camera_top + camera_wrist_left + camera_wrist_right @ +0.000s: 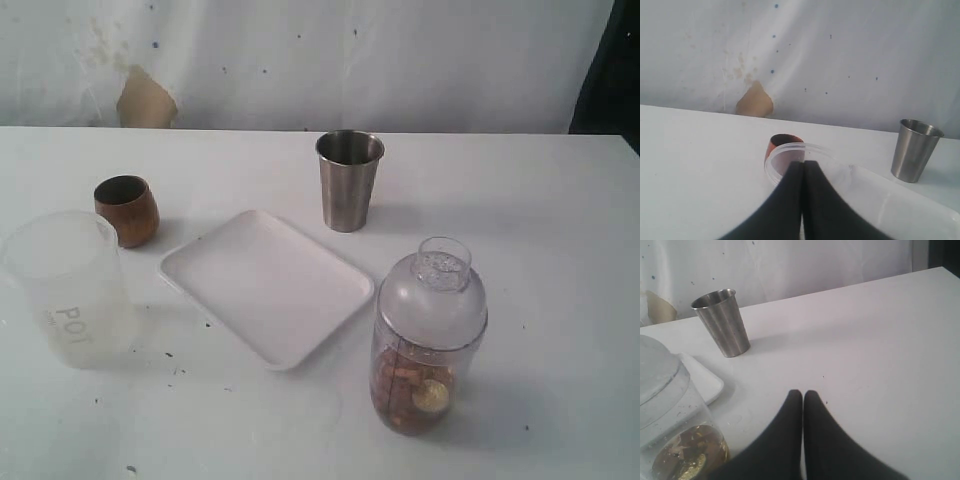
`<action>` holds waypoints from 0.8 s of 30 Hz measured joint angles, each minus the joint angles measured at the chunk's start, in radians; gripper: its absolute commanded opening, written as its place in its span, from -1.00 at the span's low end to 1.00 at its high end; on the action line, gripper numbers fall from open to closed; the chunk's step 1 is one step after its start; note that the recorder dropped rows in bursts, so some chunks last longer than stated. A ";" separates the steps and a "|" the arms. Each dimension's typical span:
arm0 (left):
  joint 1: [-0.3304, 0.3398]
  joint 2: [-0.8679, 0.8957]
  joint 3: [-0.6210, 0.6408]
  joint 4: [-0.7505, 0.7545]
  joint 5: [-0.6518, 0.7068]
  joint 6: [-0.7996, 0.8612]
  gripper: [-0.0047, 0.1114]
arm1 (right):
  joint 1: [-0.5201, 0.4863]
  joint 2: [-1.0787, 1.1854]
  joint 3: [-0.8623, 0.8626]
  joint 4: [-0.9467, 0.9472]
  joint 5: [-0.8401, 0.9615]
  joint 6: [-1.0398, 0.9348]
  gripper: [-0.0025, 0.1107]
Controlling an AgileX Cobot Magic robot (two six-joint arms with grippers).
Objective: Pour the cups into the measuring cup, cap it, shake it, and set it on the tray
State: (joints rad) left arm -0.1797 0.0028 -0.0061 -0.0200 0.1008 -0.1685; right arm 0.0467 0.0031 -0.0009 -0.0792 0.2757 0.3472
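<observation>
The dark-brown wooden cup (127, 210) stands upright at the back left, and the steel tumbler (348, 185) at the back centre. The white tray (265, 285) lies bare between them. The clear measuring cup (428, 340), with a domed lid on it and brown contents inside, stands on the table just right of the tray. Neither arm shows in the exterior view. My left gripper (803, 162) is shut and empty, hovering near the frosted container's rim with the wooden cup (782, 141) behind. My right gripper (803, 392) is shut and empty over bare table beside the measuring cup (670, 435).
A frosted container marked "P01" (68, 290) stands at the front left, close to the wooden cup. A white wall closes off the table's far edge. The steel tumbler (722, 322) and a tray corner (707, 382) lie ahead of the right gripper.
</observation>
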 measured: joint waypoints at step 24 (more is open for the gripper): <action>-0.019 0.000 0.001 0.000 0.006 0.010 -0.92 | 0.000 0.000 0.000 0.000 -0.148 0.000 -0.96</action>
State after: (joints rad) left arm -0.1986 0.0028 -0.0056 -0.0200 0.1066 -0.1582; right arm 0.0467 0.0031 -0.0009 -0.0792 0.1281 0.3472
